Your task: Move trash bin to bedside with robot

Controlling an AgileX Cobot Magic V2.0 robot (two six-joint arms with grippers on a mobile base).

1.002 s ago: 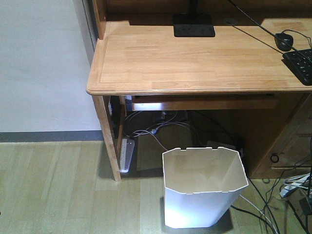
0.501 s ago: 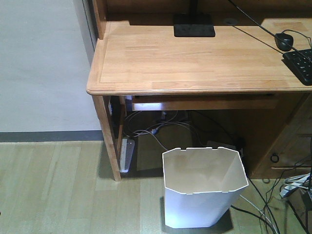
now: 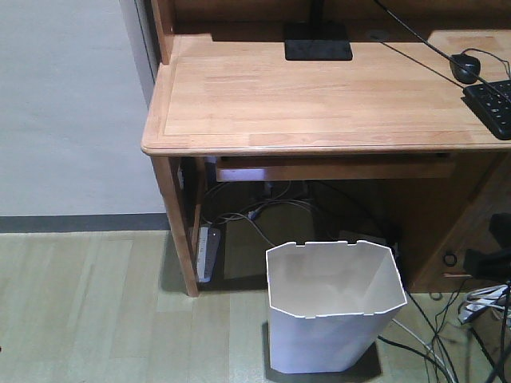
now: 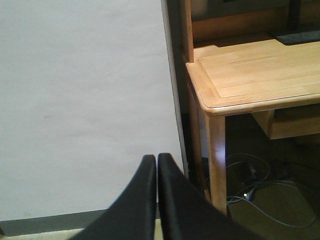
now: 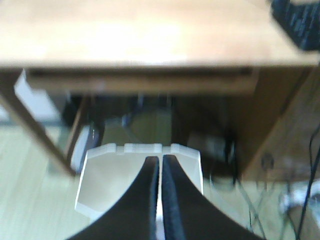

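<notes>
The white trash bin (image 3: 335, 319) stands on the wooden floor in front of the desk, its notched faceted rim open upward and nothing in it. It also shows, blurred, in the right wrist view (image 5: 107, 175). My right gripper (image 5: 161, 160) is shut and empty, hovering to the right of the bin without touching it. My left gripper (image 4: 157, 158) is shut and empty, held in the air facing the white wall beside the desk's left corner. The bed is out of view.
A wooden desk (image 3: 319, 96) stands over the bin, with a monitor base (image 3: 318, 41), a mouse (image 3: 465, 68) and a keyboard (image 3: 493, 104) on it. A desk leg (image 3: 177, 231), a power strip (image 3: 207, 254) and loose cables (image 3: 447, 343) lie near the bin.
The bin has not moved. A dark shape has come in at the right edge of the front view, and the bright patch under the desk has faded.
</notes>
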